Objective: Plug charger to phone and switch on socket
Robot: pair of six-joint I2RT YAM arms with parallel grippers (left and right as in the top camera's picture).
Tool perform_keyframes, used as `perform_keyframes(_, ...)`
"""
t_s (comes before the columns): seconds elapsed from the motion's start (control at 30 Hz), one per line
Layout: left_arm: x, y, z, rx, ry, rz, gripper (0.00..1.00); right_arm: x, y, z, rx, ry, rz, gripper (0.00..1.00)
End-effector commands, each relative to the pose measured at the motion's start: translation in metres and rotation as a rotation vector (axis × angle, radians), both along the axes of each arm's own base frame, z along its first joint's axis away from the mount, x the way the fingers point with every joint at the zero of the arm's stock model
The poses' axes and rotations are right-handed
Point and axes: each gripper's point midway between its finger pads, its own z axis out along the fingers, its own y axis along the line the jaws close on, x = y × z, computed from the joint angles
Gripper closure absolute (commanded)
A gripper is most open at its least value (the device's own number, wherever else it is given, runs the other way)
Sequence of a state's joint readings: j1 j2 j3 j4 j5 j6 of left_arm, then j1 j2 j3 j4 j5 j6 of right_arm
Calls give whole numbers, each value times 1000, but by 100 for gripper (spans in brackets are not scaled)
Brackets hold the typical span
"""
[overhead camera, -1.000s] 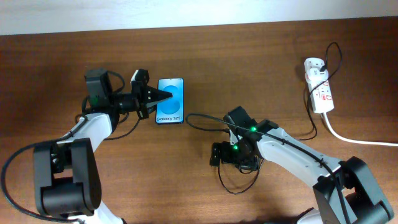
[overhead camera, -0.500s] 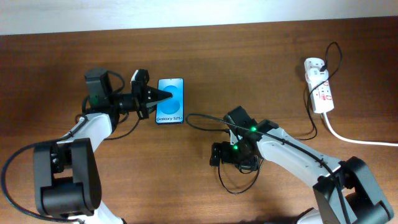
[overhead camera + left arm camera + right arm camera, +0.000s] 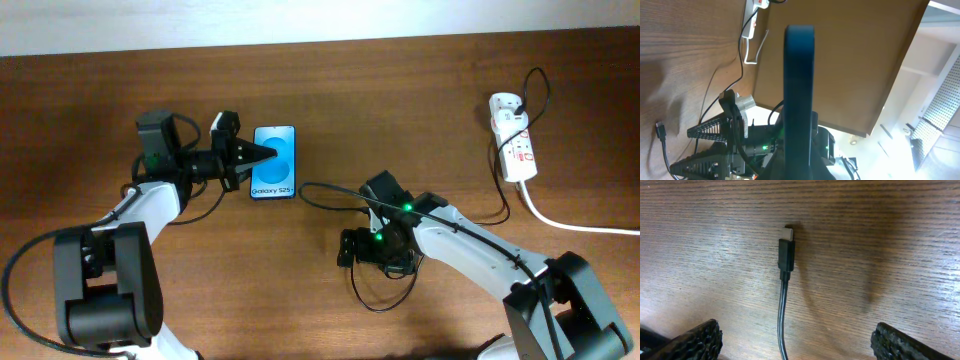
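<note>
A brown wooden bench [image 3: 400,90] carries everything. The left arm [image 3: 150,205] reaches across its left half. The right arm [image 3: 470,245] stretches from the lower right corner toward the middle.

The phone [image 3: 279,176] lies left of centre, blue screen up, with dark text at its near end. The left hand [image 3: 268,152] meets it from the left. Its fingers are drawn together to a point on the phone's long left edge, one lying over the rim of the screen, so the hand is closed on the phone. The left wrist view shows the phone edge-on as a dark bar up the middle.

The socket [image 3: 514,140] sits at the far right, well apart from both hands. A black plug is in its far end, and a thick white cord [image 3: 575,226] runs off the right side.

The charger [image 3: 781,315] is a thin black cable lying loose on the wood. The right hand [image 3: 796,326] is over the bench with its black ribbed fingers [image 3: 695,340] spread wide, holding nothing. The plug tip [image 3: 786,245] rests on the bench just ahead of the gap between them. It touches neither finger, and its metal end points away from the hand.
</note>
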State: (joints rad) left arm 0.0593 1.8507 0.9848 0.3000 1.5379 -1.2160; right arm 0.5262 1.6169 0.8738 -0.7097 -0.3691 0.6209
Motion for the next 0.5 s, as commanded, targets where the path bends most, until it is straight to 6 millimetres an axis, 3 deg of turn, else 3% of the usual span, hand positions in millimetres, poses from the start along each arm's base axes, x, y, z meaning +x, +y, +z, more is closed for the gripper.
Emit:
perform_keyframes(0.0,-3,0,6,-14,-20,-25,100,-1,3,0,10,6,12,2)
perform_keyframes(0.27,-2,-2,5,-9,-21,-22,100,-2,2,0,9,9,12,2)
perform_keyframes(0.47,-8,-21,4,-3,-25,-62,100,2,5,1,19,-9,12,2)
